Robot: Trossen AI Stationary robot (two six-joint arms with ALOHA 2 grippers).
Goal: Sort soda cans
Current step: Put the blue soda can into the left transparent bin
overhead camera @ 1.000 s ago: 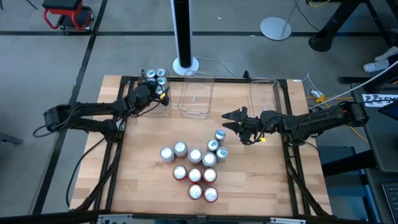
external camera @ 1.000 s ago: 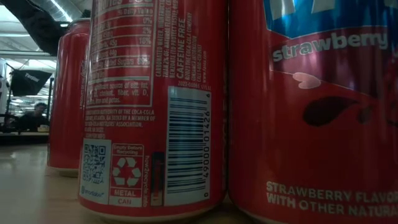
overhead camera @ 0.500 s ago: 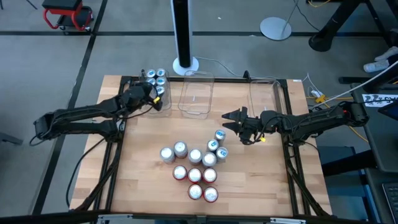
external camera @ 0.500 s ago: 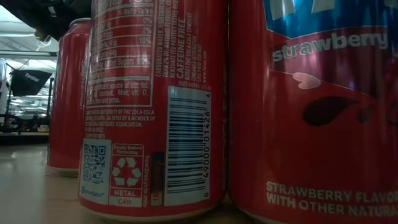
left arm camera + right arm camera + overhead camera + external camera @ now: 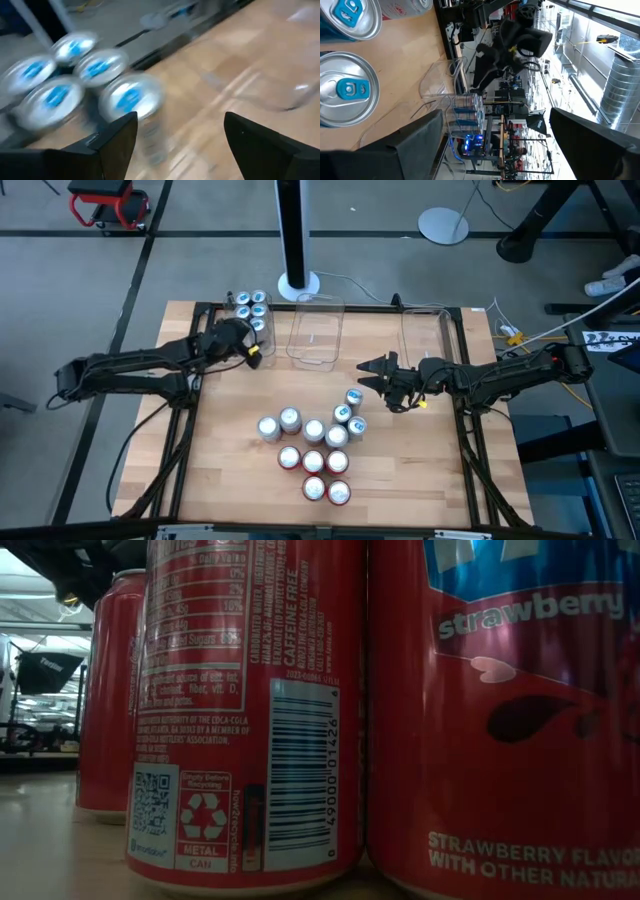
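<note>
- High view: the left pincer has drawn back from the teal cans grouped at the far-left corner of the counter, inside the left tub. A second ago it reached in among them; now it sits clear and carries nothing, so I judge a can has just been delivered there. The left arm lies low, stretched across from the left edge. The right pincer has not moved; it hovers spread and empty, near the mixed cluster of cans mid-counter, its arm reaching in from the right. A second tub stands behind it.
- Low view: unchanged; red cans fill the picture, standing upright on the counter.
- Left wrist view: its fingers stand spread with nothing between them, the teal tops ahead.
- Right wrist view: fingers wide apart, two teal tops close by.
</note>
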